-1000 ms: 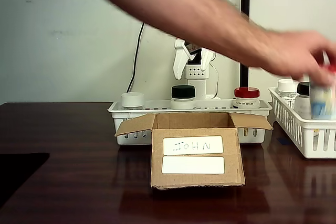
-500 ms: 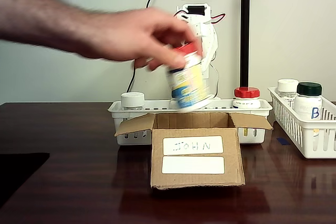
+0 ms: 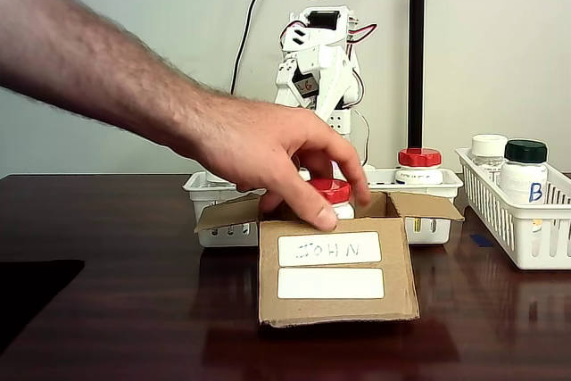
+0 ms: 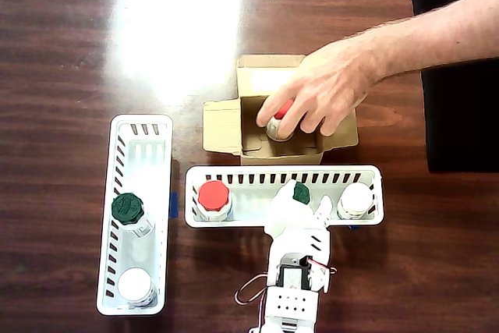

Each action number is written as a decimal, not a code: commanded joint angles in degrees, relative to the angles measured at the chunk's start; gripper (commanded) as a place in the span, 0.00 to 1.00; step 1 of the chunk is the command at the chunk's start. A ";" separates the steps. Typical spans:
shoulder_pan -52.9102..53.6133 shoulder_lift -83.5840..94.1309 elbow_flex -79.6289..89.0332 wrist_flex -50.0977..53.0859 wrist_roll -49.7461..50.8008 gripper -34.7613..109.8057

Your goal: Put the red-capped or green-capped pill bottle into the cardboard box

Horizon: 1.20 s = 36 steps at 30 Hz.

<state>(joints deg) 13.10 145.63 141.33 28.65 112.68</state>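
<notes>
The cardboard box (image 3: pixel 337 267) stands open on the dark table, labelled "JOHN"; in the overhead view the cardboard box (image 4: pixel 226 124) lies just in front of the long basket. A person's hand (image 3: pixel 268 153) holds a red-capped bottle (image 3: pixel 332 192) inside it, the same bottle (image 4: pixel 282 111) showing under the fingers from above. The green-capped pill bottle (image 4: pixel 301 192) stands in the long white basket (image 4: pixel 249 181). My gripper (image 4: pixel 309 197) hangs over that bottle, jaws apart, holding nothing. The white arm (image 3: pixel 317 69) rises behind the basket.
A red-capped bottle (image 4: pixel 213 195) and a white-capped one (image 4: pixel 356 199) share the long basket. A second basket (image 4: pixel 132 138) holds a green-capped bottle marked "B" (image 3: pixel 525 174) and a white-capped bottle (image 4: pixel 137 285). A black post (image 3: pixel 417 51) stands behind. A black mat (image 4: pixel 460 115) lies under the person's forearm.
The hand took a red-capped bottle from the right basket, carried it left and lowered it into the box. The arm changed pose behind the long basket.
</notes>
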 commanded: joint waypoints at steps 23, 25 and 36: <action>-3.60 6.06 10.46 -7.56 0.79 0.60; -3.87 4.83 10.81 -9.05 0.70 0.60; -4.04 -3.69 9.14 -15.82 1.14 0.59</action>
<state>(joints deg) 8.26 142.82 152.67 14.15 112.50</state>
